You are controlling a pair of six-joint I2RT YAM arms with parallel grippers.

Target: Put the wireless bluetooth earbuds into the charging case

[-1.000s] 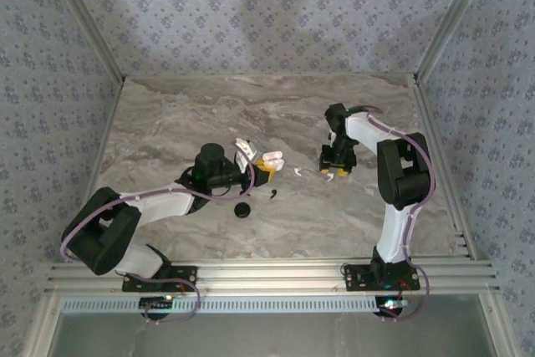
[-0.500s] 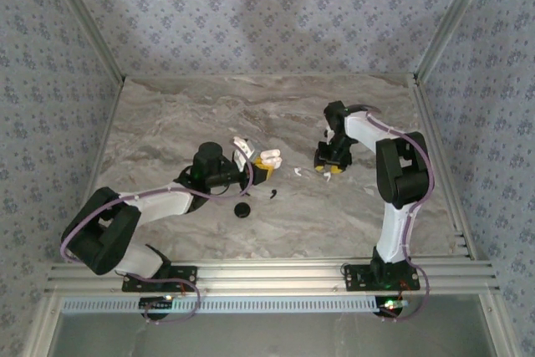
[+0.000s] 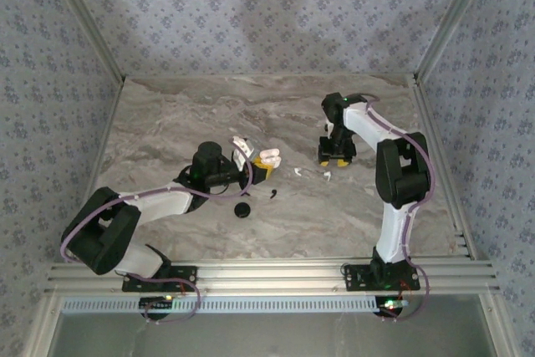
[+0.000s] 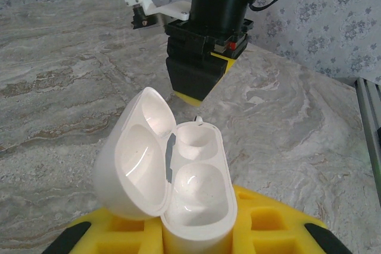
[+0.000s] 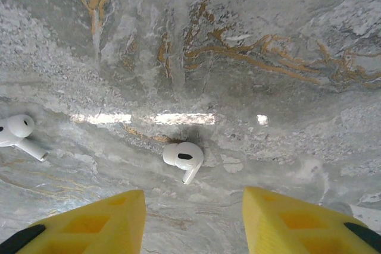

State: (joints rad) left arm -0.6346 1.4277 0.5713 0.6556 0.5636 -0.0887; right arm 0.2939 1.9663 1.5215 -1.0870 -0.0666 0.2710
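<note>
The white charging case (image 4: pixel 178 176) stands with its lid open and both wells empty, and my left gripper (image 4: pixel 196 239) is shut on its base between yellow pads. From above, the case (image 3: pixel 270 159) sits at the left gripper (image 3: pixel 262 168). Both earbuds are white and lie on the marble. One earbud (image 5: pixel 183 157) lies just ahead of my open right gripper (image 5: pixel 193 230), between the lines of its yellow fingers (image 5: pixel 89 224). The other earbud (image 5: pixel 18 130) lies off to the left. In the top view the earbuds (image 3: pixel 327 175) (image 3: pixel 298 172) lie near the right gripper (image 3: pixel 335 159).
A black round object (image 3: pixel 242 209) and a small black piece (image 3: pixel 272 194) lie on the marble table (image 3: pixel 167 123) in front of the left gripper. Metal frame rails (image 3: pixel 435 148) border the table on the right and at the near edge.
My right gripper has drawn back toward the far side, and risen a little above the table. The left arm and the case have stayed put.
</note>
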